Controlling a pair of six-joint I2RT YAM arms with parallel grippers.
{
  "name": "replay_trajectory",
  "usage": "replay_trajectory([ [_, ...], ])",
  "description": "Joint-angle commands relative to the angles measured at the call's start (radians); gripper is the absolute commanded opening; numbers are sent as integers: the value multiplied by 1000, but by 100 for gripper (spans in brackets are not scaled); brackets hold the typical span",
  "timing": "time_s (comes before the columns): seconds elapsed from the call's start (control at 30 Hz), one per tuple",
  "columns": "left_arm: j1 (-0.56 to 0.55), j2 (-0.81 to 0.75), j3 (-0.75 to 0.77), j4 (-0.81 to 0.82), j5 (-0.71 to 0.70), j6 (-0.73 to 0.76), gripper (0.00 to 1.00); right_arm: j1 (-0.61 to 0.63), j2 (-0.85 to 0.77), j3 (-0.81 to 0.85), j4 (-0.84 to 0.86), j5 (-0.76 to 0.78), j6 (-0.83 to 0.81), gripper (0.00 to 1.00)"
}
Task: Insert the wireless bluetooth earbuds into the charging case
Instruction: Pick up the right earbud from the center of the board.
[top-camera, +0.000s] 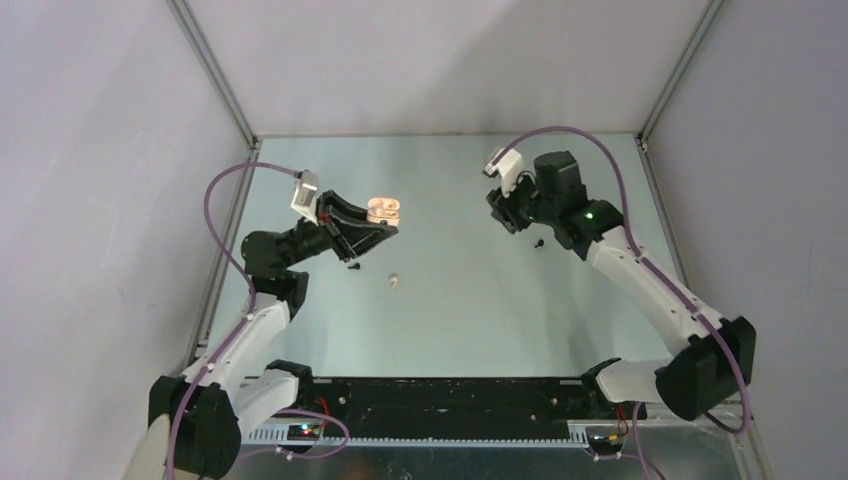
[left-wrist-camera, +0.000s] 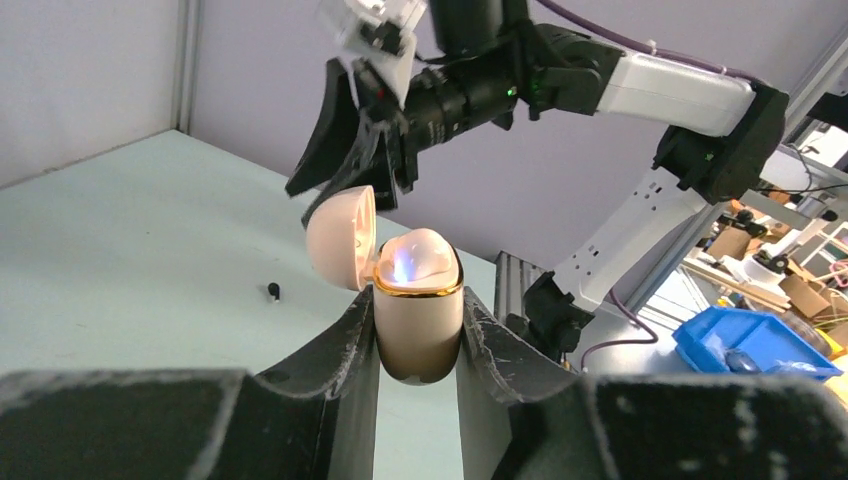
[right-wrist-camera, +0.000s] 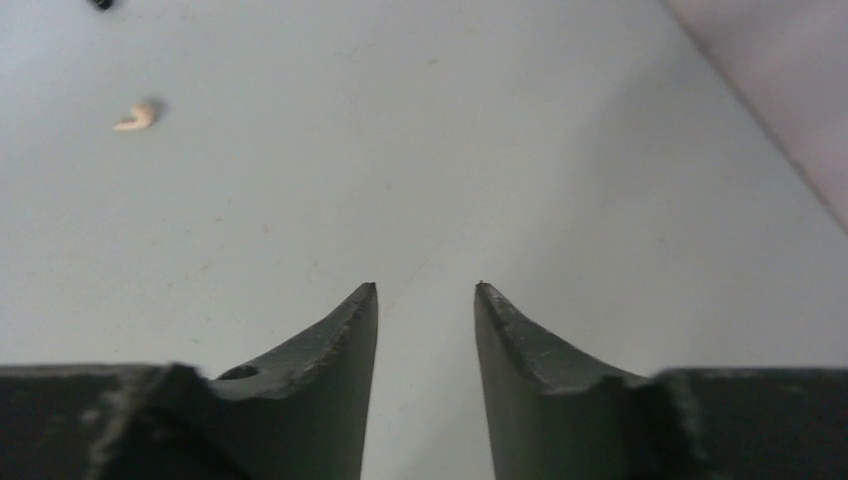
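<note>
The left jaws were clamped on the charging case (left-wrist-camera: 418, 330), one on each flank of its pale pinkish body, and held it upright and clear of the counter (top-camera: 450, 310). The case's lid (left-wrist-camera: 340, 236) stood hinged open to one side above a gold rim (left-wrist-camera: 418, 291). A pale rounded shape with a bluish glow sat in the case's mouth; whether that was a seated earbud could not be told.

A white earbud (top-camera: 394, 281) lay loose on the counter, below the case and toward the arm bases from it in the top view. A black earbud (top-camera: 354, 267) lay on the counter on that same near side of the case, close under the left arm (top-camera: 268, 322). A second black earbud (top-camera: 539, 243) lay well to the right of the case.

The right jaws hung to the right of the case, apart from it, with bare counter between them in the top view. They stood a narrow way apart with nothing between them, and only counter showed through the gap. From the left wrist they appeared above and beyond the case's lid, on the end of the right arm (top-camera: 640, 275).
</note>
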Motion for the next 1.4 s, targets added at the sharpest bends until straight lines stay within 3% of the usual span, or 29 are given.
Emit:
replay_trajectory([
  [0.0, 42, -41, 48, 10, 37, 31, 0, 59, 101, 7, 51, -144, -14, 50],
  [0.23, 82, -98, 36, -57, 47, 99, 2, 247, 457, 168, 53, -102, 85, 54],
  [0.5, 87, -135, 19, -87, 63, 135, 3, 311, 981, 917, -415, -157, 109, 55],
  [0.63, 87, -131, 16, -62, 61, 125, 4, 353, 1171, 1160, -578, -105, 98, 58],
  [0.8, 87, -129, 9, -13, 60, 88, 4, 397, 1212, 1139, -578, -16, 118, 64],
  [1.03, 88, -133, 2, 24, 59, 66, 4, 404, 1249, 1132, -624, -84, 174, 66],
  [1.37, 87, -141, -8, 43, 60, 51, 5, 400, 1311, 1177, -658, -127, 225, 59],
])
